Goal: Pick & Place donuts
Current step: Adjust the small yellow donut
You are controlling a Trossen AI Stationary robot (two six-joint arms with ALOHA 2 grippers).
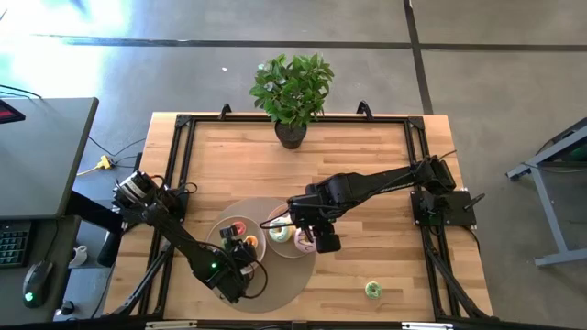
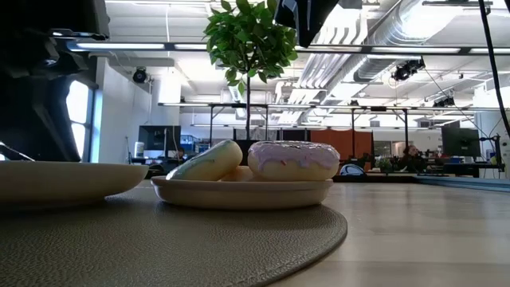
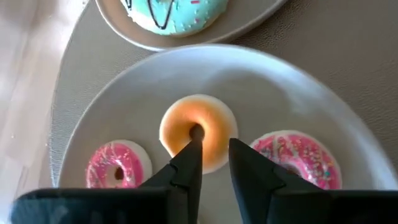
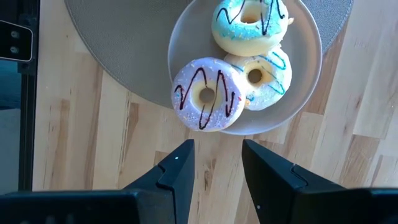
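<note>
On the round grey mat (image 1: 275, 284) stand two beige plates. The left plate (image 3: 298, 93) carries two pink mini donuts (image 3: 118, 169) (image 3: 298, 158) and a yellow mini donut (image 3: 199, 127). My left gripper (image 3: 214, 146) is right over the yellow one. The right plate (image 4: 305, 93) bears three larger donuts: a lilac-iced one (image 4: 206, 94), a blue-iced one (image 4: 249, 25) and a white one (image 4: 264, 74). My right gripper (image 4: 217, 155) hangs open above the bare wood just off this plate's rim. A green mini donut (image 1: 372, 290) lies alone on the table. My left gripper straddles the yellow mini donut's ring (image 3: 217, 134) from above, pointing down. One fingertip (image 3: 194, 149) sits at the hole and the other (image 3: 239, 155) at the outer edge. The donut lies flat on the plate.
A potted plant (image 1: 292, 133) stands at the table's far edge. The black frame rails (image 1: 179, 165) run along the table's sides. Bare wood lies to the right of the mat, around the green mini donut.
</note>
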